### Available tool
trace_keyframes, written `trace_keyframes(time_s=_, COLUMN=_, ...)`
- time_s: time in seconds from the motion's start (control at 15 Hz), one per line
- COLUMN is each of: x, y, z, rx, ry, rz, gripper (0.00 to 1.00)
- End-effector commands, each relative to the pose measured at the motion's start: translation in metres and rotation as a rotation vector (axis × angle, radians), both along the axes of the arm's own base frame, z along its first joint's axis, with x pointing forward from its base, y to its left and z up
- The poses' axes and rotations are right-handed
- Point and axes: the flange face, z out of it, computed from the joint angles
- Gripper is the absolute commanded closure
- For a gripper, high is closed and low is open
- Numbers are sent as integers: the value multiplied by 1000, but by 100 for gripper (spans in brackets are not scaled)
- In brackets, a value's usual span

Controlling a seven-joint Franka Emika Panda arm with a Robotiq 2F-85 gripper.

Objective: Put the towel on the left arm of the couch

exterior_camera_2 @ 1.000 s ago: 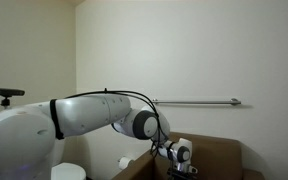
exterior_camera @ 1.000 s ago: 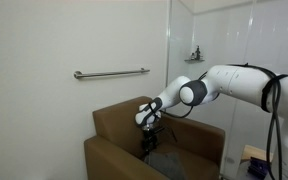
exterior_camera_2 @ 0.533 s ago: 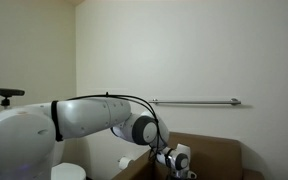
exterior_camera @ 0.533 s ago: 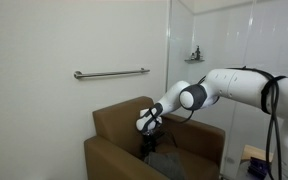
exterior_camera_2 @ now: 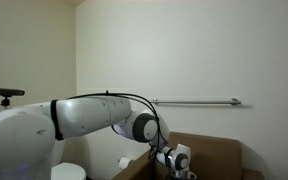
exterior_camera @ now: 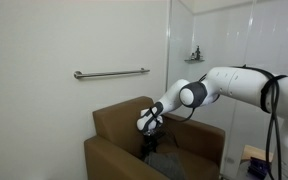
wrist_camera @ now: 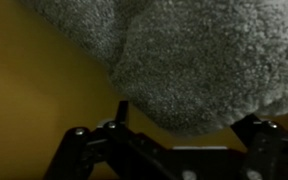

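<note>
A grey towel lies on the seat of a brown couch. In the wrist view it fills most of the picture, and a bulge of it sits between my fingers. My gripper is open, with one fingertip on each side of the bulge, down at the towel. In an exterior view my gripper points down into the seat, right at the dark towel. In an exterior view my gripper is at the bottom edge above the couch; the towel is hidden there.
The near couch arm and the far arm flank the seat. A metal grab bar is on the wall above the backrest. A small shelf sits on the wall. A white toilet stands beside the couch.
My gripper has sunk slightly towards the towel on the seat. The towel has not moved.
</note>
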Motion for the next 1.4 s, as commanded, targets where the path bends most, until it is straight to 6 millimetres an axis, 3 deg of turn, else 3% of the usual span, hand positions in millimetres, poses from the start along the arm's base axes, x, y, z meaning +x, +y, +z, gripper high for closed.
trace_keyframes(time_s=0.0, x=-26, y=-6, z=-1, rx=54, ry=45, rz=-42, gripper=0)
trace_keyframes(time_s=0.4, x=-49, y=5, z=-16, rx=95, ry=82, rz=-49, gripper=0)
trace_keyframes(time_s=0.47, x=-50, y=6, z=-15, rx=99, ry=80, rz=-47, gripper=25)
trace_keyframes(time_s=0.6, x=-49, y=8, z=-13, rx=103, ry=75, rz=-51, gripper=33)
trace_keyframes(time_s=1.2, x=-46, y=8, z=-5, rx=143, ry=82, rz=-39, gripper=94)
trace_keyframes(time_s=1.33, x=-46, y=6, z=-1, rx=150, ry=83, rz=-31, gripper=96)
